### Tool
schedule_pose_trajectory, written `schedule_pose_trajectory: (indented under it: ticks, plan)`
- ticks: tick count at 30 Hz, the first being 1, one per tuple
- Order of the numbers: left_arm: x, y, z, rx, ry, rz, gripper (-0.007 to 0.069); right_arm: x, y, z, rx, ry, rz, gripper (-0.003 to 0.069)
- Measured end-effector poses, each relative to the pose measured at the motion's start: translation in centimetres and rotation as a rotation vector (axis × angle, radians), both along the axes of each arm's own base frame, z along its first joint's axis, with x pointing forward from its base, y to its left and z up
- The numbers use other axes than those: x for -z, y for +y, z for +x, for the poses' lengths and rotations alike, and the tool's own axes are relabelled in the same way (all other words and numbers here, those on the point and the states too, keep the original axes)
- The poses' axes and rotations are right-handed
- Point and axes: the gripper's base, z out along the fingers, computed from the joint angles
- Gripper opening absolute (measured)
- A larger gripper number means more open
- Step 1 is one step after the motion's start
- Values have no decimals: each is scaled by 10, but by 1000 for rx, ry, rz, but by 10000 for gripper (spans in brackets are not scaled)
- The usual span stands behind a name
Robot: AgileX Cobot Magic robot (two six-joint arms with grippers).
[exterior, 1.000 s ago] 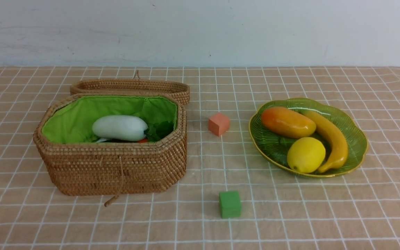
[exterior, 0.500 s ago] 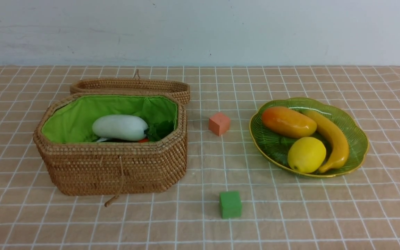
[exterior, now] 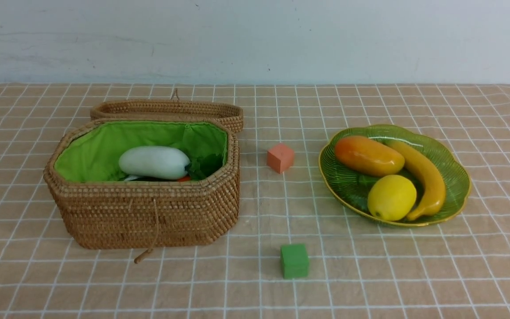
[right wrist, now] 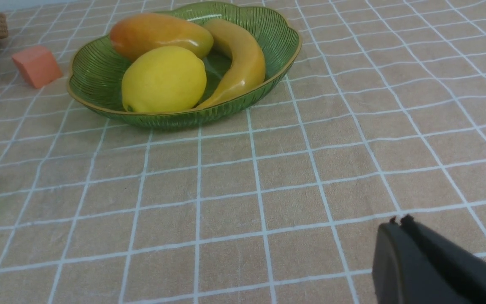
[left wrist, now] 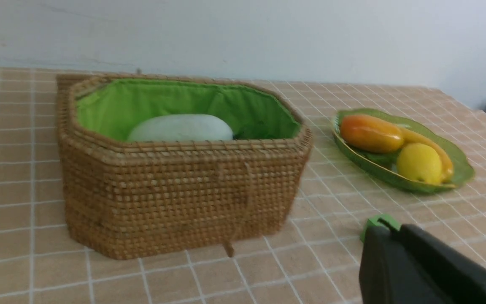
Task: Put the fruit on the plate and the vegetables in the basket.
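Basket (exterior: 148, 208) sits on the left side of the table (exterior: 370, 274), lid (exterior: 166, 110) flipped back behind it, green lining showing. Inside, the white radish (exterior: 154, 162) lies on its side on top, w/ a bit of orange and some green leaves peeking from under it; other veg too buried to make out. Over on the right, the plate (exterior: 454, 177) holds all the fruit: mango (exterior: 368, 156) at the back, banana (exterior: 423, 177) curving along the right edge, lemon (exterior: 391, 197) at the front, touching the banana. A salmon cube (exterior: 280, 157) sits btwn basket and plate, a green cube (exterior: 294, 261) nearer the robot, both loose on the cloth. Left hand (left wrist: 384, 228) is raised well above the green cube, pinched together, holding nothing. Right hand (right wrist: 399, 220) is likewise closed up and empty, above bare cloth, well apart from the plate.
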Motion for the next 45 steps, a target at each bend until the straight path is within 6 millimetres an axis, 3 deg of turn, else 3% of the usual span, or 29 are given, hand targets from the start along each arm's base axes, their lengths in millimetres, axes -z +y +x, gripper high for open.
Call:
schedule_pose_trajectory:
  ticks: [3, 7, 8, 12, 45]
  plan:
    - [21, 3, 13, -144, -59, -41, 0, 0, 0, 0, 0, 0, 0, -7]
    - [56, 5, 22, -223, -10, -33, -13, 0, 0, 0, 0, 0, 0, -7]
    - [70, 5, 23, -235, 53, -25, -13, 0, 0, 0, 0, 1, 0, -7]
    - [90, 3, 20, -212, 237, 3, -13, 0, 0, 0, 0, 1, 1, -6]
    - [91, 1, 19, -199, 262, -44, -13, 0, 0, 0, 0, 1, 3, 17]
